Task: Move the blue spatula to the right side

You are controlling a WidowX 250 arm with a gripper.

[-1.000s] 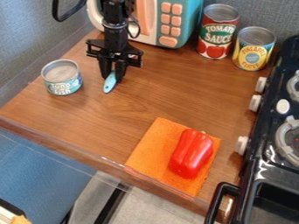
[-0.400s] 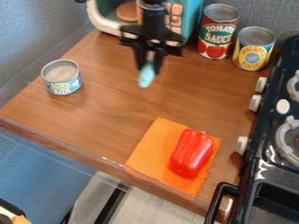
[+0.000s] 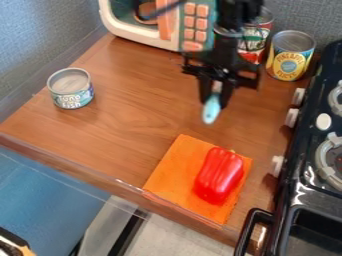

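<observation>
Carried the blue spatula (image 3: 211, 111) rightward in the hand (image 3: 216, 98) since the earlier frame, from near the tuna can (image 3: 71, 89) to the right-hand part of the tabletop (image 3: 133, 107). Advanced somewhat toward the near edge as well. No change in position for the tuna can, or for the red pepper (image 3: 219, 175) on the orange cloth (image 3: 168, 172).

Status of hand: closed on the upper part of the blue spatula. Pointing downward, with the blue end projecting below the fingertips. Positioned beyond the orange cloth, to the left of the stove (image 3: 306, 150), and on the near side of the tomato sauce can (image 3: 252, 44) and the pineapple can (image 3: 290, 56). Apparently raised above the tabletop; exact clearance not determinable from a single slanted view.

Completed: grasp, and most of the sideways transfer, by judgement. Outstanding: final positioning, lowering, release and withdrawal. Treat the task as well past halfway, but not finished until set down.

Next, confirm placement in the bare area between the orange cloth and the stove knobs (image 3: 292, 117); shift slightly farther right if required. Then lower until in contact with the tabletop, and open the hand. Avoid striking the knobs or dropping onto the cloth.
</observation>
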